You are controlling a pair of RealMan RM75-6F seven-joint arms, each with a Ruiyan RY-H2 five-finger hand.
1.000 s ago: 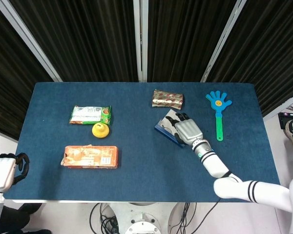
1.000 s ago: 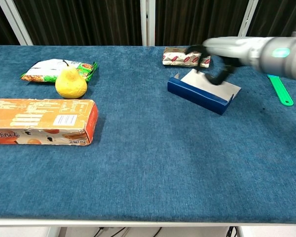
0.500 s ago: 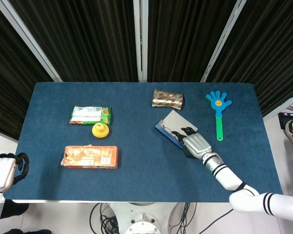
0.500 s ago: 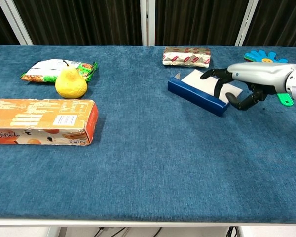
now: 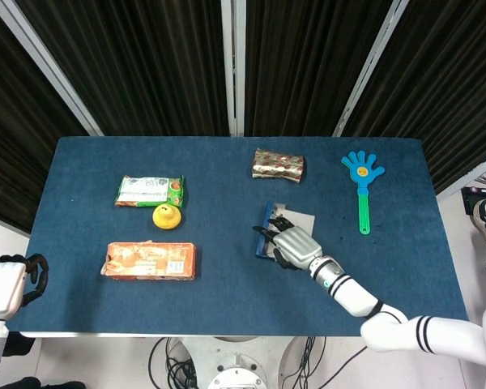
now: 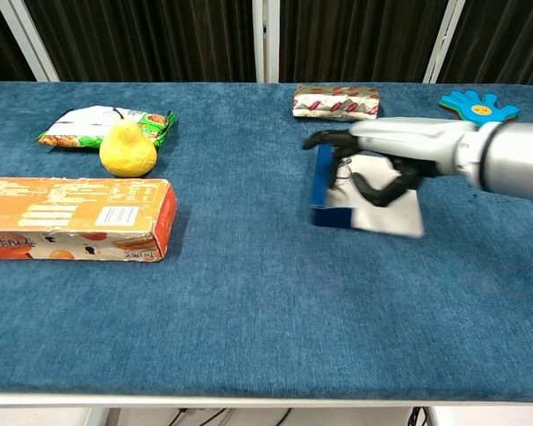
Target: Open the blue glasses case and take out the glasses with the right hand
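Right hand point(image 6: 377, 164) over flat blue rectangular glasses case point(image 6: 324, 191) with pale lid, on blue tabletop point(image 6: 249, 293).
Fingers curled onto the case, seemingly to turn it; firm grasp not discernible.

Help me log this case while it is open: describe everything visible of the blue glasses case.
The blue glasses case is a flat rectangular box with dark blue sides and a pale grey-white inside. It lies on the blue table, below the foil packet. The right hand rests over it, fingers curled at its blue edge. The case is open.
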